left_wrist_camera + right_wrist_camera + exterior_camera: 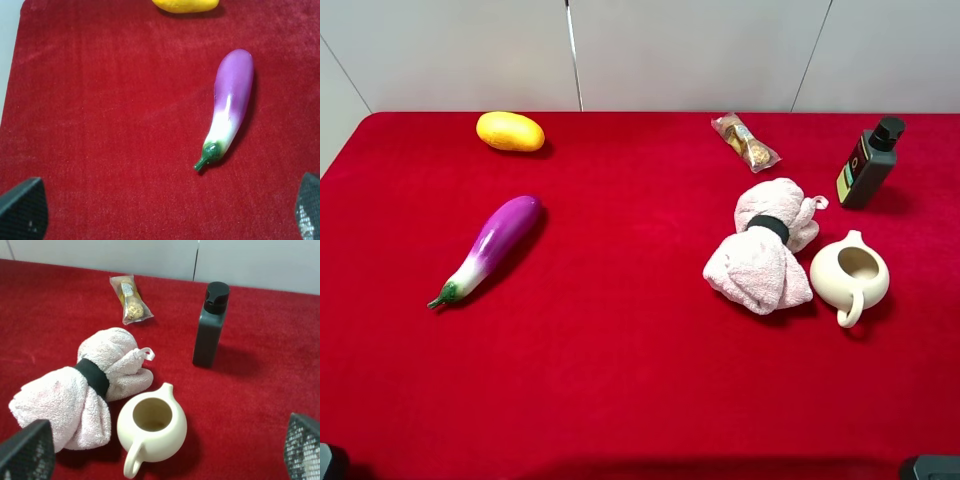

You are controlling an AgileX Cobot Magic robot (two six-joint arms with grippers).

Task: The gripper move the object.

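Observation:
The cream-white pitcher (850, 276) stands upright on the red cloth at the right, handle toward the front and spout toward the back. It touches or nearly touches the pink rolled towel (765, 248) on its left. In the right wrist view the pitcher (152, 429) lies just ahead of my right gripper (164, 452). That gripper is open and empty, and its two mesh fingertips (27, 450) stand wide at the frame's lower corners. My left gripper (165, 217) is open and empty over the left side of the cloth, short of the purple eggplant (229, 105).
A black bottle (868, 163) stands behind the pitcher, and a wrapped snack (746, 142) lies at the back. A purple eggplant (490, 248) and a yellow fruit (510, 131) lie on the left. A red cloth (620, 380) covers the table, and grey panels stand behind it.

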